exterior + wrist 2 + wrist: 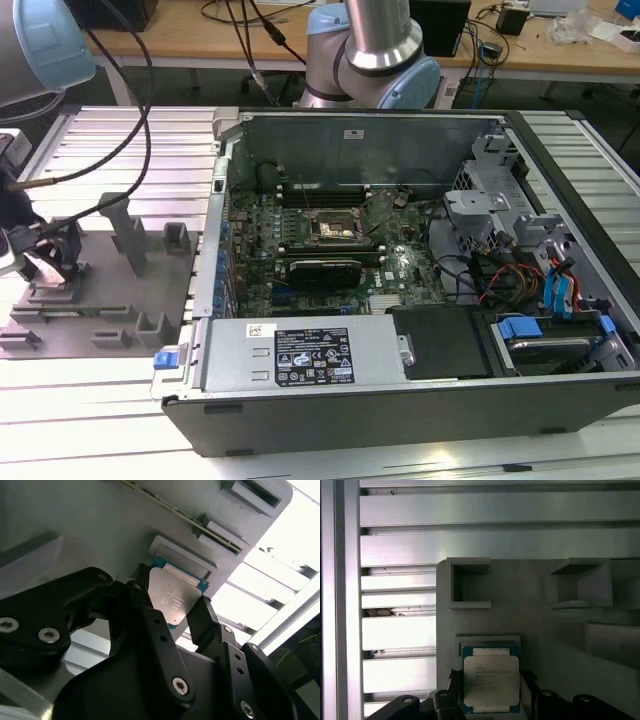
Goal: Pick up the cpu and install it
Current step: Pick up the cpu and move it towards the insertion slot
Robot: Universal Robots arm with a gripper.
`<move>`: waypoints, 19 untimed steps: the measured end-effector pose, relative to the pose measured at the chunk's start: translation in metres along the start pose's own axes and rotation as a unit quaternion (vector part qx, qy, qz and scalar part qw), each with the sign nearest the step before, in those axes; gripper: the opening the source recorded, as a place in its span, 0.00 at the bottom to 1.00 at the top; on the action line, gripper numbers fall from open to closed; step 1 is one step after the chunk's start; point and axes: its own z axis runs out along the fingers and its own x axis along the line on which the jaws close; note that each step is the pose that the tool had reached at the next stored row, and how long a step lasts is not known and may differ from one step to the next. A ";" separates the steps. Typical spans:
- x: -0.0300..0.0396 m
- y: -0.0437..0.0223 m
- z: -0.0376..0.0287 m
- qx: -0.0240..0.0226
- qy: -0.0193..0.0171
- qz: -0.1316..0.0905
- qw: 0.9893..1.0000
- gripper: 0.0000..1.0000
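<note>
Grey plastic tray lies on a slatted metal table at the exterior view's left. The gripper is low over the tray's outer end. Beside the tray, toward the exterior view's right, an open computer case shows a green motherboard with a black-framed socket near its middle. A silver power supply lies along the near wall of the case. The arm rises behind the case.

In the second wrist view, the cpu is a flat silvery square with a thin blue-green rim. It is at a raised grey pocket of the tray. Two black fingers press against its opposite edges, so the claw pinches the chip. Whether the chip is lifted clear of the pocket cannot be told.

In the first wrist view, the cpu lies within the pocket's outline, with a finger against each side edge. Two open-fronted box shapes stand on the tray beyond it. The table slats run alongside the tray.
</note>
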 end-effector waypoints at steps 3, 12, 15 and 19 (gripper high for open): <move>-0.0003 0.0003 -0.0071 0.000 0.000 0.000 1.000 0.54; -0.0003 0.0004 -0.0074 0.000 0.000 0.000 1.000 0.54; -0.0003 0.0004 -0.0074 0.000 0.000 0.000 1.000 0.54; -0.0005 0.0006 -0.0130 0.000 0.000 0.000 1.000 0.54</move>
